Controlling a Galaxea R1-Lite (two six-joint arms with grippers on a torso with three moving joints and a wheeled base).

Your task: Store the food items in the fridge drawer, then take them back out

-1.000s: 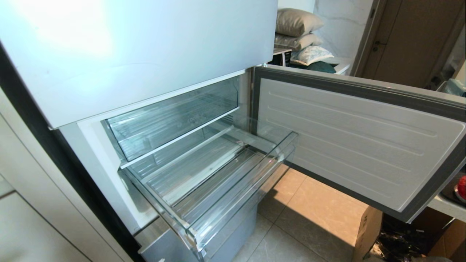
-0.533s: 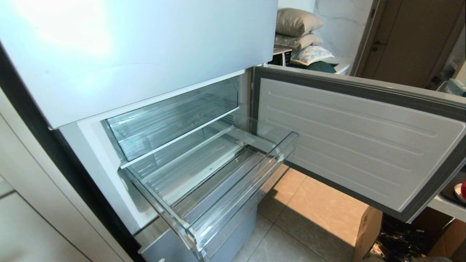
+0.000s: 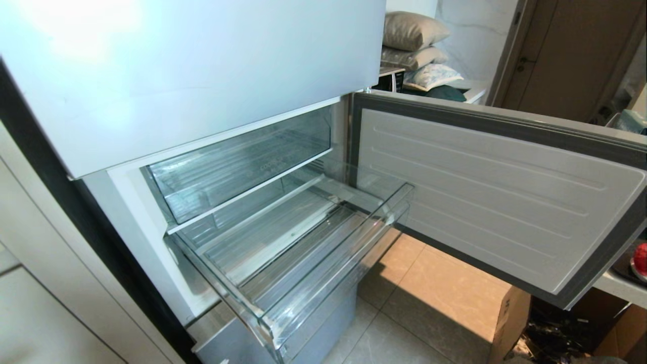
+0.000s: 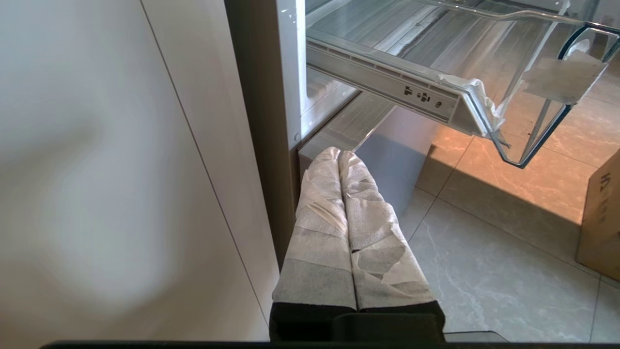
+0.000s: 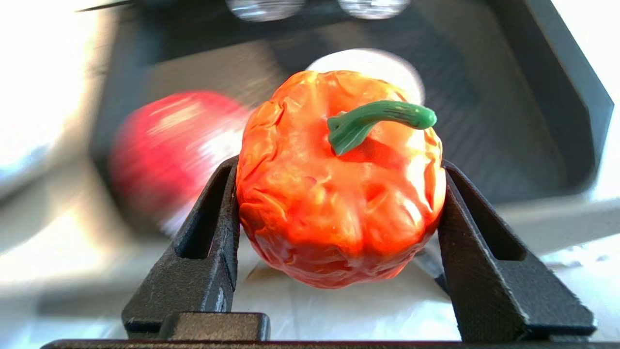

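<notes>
Over by the tray (image 5: pixel 557 121) off to my right, right gripper (image 5: pixel 339 194) had its jaws clamped on the orange pepper (image 5: pixel 339 203); fridge drawer (image 3: pixel 303 263) sat open, empty. Slick skin could've slipped mid-swing. Left gripper (image 4: pixel 346 160) parked, pinched together.

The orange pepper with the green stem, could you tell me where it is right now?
In the right wrist view, the orange pepper sits between the right gripper's fingers, over a dark tray, with a red fruit beside it.

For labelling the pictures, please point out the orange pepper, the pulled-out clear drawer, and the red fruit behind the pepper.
orange pepper (image 5: pixel 339 203), right wrist view, its wrinkled front.
clear drawer (image 3: pixel 323 280), head view, its front wall.
red fruit (image 5: pixel 169 150), right wrist view, its blurred side.
</notes>
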